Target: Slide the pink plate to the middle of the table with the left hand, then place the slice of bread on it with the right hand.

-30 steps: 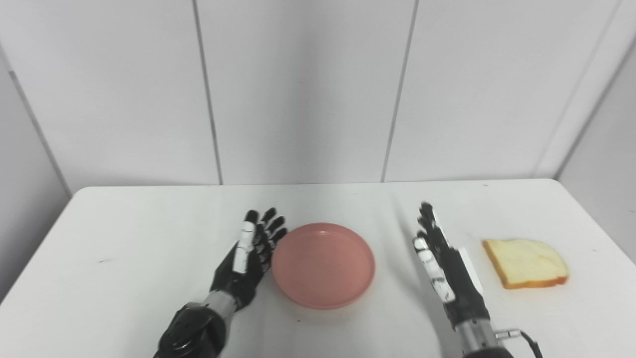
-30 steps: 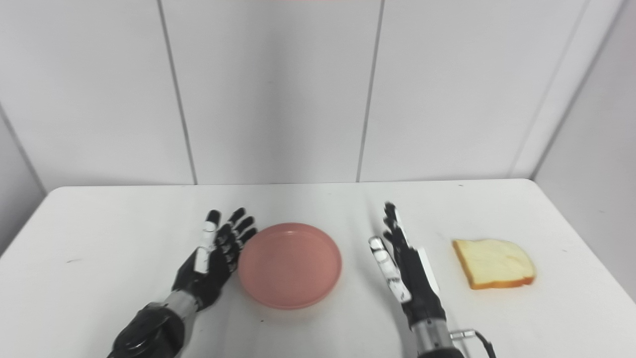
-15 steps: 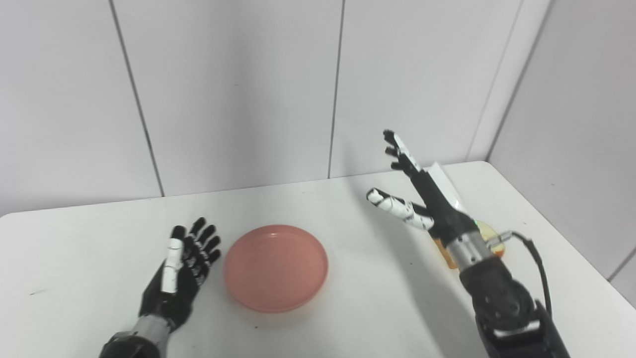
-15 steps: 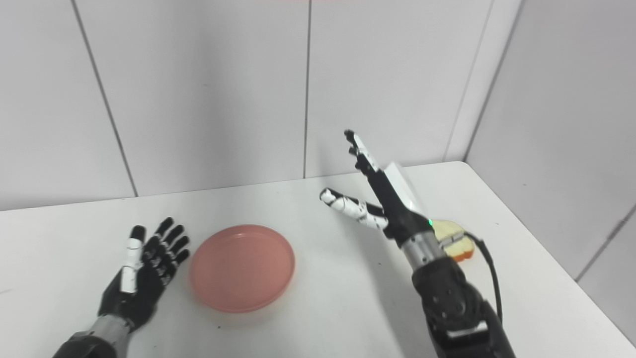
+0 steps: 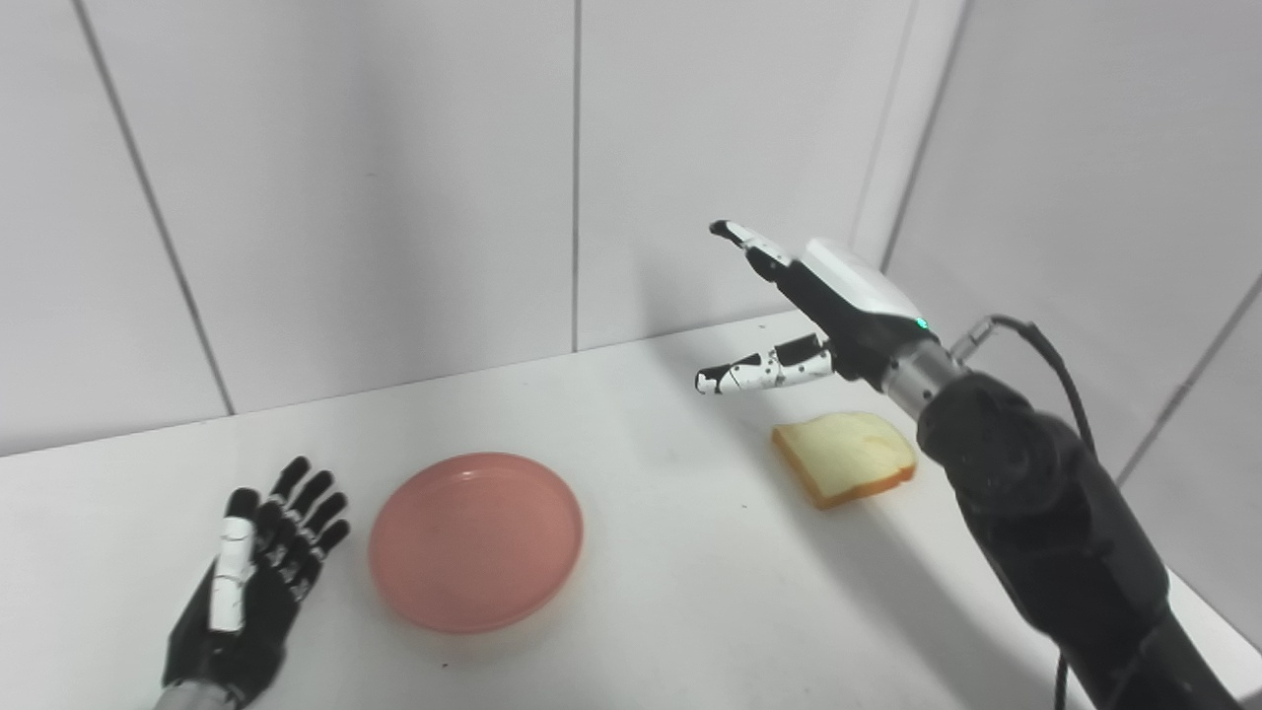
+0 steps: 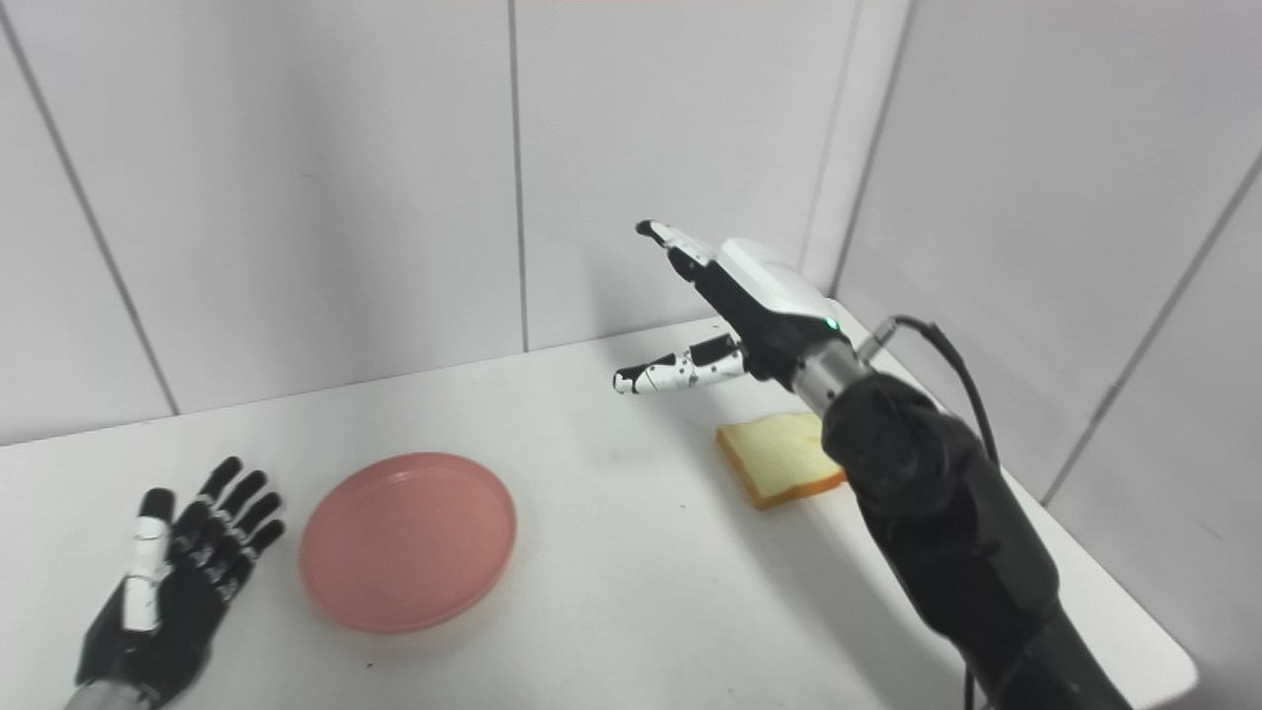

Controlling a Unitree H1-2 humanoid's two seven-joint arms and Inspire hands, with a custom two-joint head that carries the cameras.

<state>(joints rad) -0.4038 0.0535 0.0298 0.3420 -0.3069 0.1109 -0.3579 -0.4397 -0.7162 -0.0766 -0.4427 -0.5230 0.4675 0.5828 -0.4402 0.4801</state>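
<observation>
One round pink plastic plate (image 5: 476, 540) lies mid-table; one crusted white bread slice (image 5: 844, 457) lies near the right edge, partly arm-hidden in the right eye view. Left hand (image 5: 246, 582) and raised right hand (image 5: 818, 306) both splayed, empty.

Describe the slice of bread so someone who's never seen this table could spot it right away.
Start at the white table and look toward its far right corner, by the wall. Beneath the raised right hand lies the slice of bread, flat on the tabletop: pale, squarish, brown-crusted, unlike the round pink plate further left.
</observation>
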